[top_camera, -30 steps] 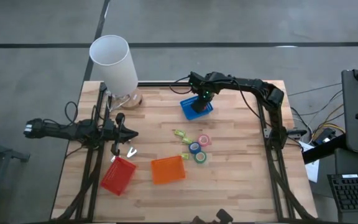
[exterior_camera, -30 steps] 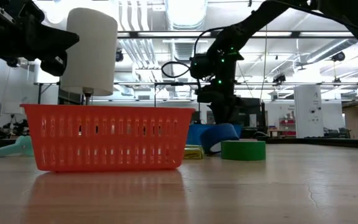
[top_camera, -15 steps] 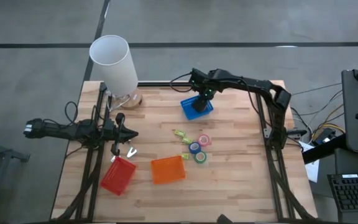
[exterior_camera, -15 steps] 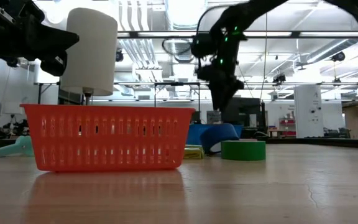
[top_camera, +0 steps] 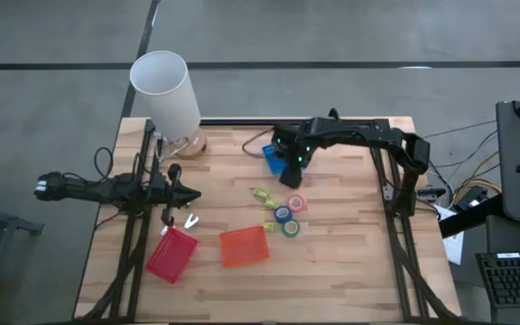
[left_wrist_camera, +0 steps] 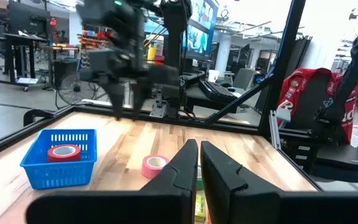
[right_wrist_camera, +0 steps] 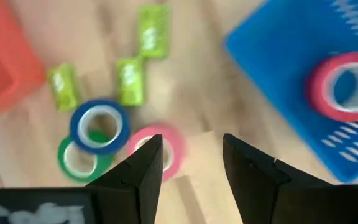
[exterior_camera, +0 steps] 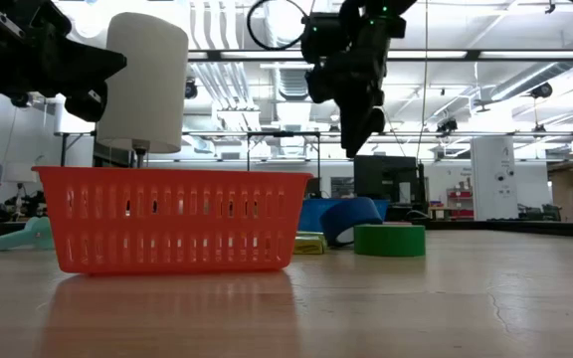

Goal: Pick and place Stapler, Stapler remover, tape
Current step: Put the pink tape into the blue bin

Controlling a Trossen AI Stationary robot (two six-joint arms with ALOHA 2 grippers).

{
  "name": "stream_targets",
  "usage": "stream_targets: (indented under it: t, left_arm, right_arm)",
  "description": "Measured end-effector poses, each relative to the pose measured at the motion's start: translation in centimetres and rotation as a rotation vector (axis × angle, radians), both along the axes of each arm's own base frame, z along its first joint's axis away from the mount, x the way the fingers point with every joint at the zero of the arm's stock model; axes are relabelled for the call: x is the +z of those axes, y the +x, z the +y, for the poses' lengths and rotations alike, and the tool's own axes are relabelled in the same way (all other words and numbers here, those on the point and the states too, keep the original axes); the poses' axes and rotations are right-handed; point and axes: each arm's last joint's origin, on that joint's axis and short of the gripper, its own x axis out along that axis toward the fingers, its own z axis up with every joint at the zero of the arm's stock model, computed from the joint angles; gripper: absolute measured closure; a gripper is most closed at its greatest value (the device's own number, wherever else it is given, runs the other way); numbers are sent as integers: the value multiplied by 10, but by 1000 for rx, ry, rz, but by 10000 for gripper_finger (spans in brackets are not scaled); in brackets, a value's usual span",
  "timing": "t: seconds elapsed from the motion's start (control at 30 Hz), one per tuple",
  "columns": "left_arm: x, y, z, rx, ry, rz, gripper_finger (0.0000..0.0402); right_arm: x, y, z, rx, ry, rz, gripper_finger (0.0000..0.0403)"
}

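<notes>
My right gripper (right_wrist_camera: 191,146) hangs open in the air, pointing down, between the blue bin (top_camera: 272,155) and the loose tape rolls. A red tape roll (right_wrist_camera: 347,87) lies flat inside the blue bin (right_wrist_camera: 303,74). On the wood below the gripper lie a pink roll (right_wrist_camera: 163,152), a blue roll (right_wrist_camera: 99,127) and a green roll (right_wrist_camera: 73,158), the blue one leaning on the green. In the high view the gripper (top_camera: 292,178) is just beyond the pink roll (top_camera: 296,204). My left gripper (left_wrist_camera: 199,155) waits shut at the table's left side (top_camera: 188,194).
An orange bin (top_camera: 244,246) and a red bin (top_camera: 171,254) stand near the table's near left. Three small green packets (right_wrist_camera: 129,81) lie beside the rolls. A white lamp (top_camera: 165,90) stands at the far left corner. A small pale tool (top_camera: 190,220) lies by the left gripper.
My right gripper has risen out of the blue bin and moved toward the table's near edge, ending above the wood next to the pink roll. The red roll stays in the blue bin.
</notes>
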Motion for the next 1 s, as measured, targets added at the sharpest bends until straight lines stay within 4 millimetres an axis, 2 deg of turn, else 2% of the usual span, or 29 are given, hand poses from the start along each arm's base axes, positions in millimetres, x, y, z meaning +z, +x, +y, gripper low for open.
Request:
stream_targets:
  t: [0.17,0.33,0.5,0.73,1.0]
  left_arm:
    - [0,0,0,0,0,1,378]
    - [0,0,0,0,0,0,378]
    - [0,0,0,0,0,0,378]
    - [0,0,0,0,0,0,378]
    - [0,0,0,0,0,0,378]
  right_arm:
    - [-12,3,32,172,-9,24,234]
    - [-43,-5,50,269,-5,84,239]
    - [-67,-12,51,232,6,111,240]
    - [-90,-20,52,138,-34,130,234]
    - [-89,-18,51,84,-54,123,244]
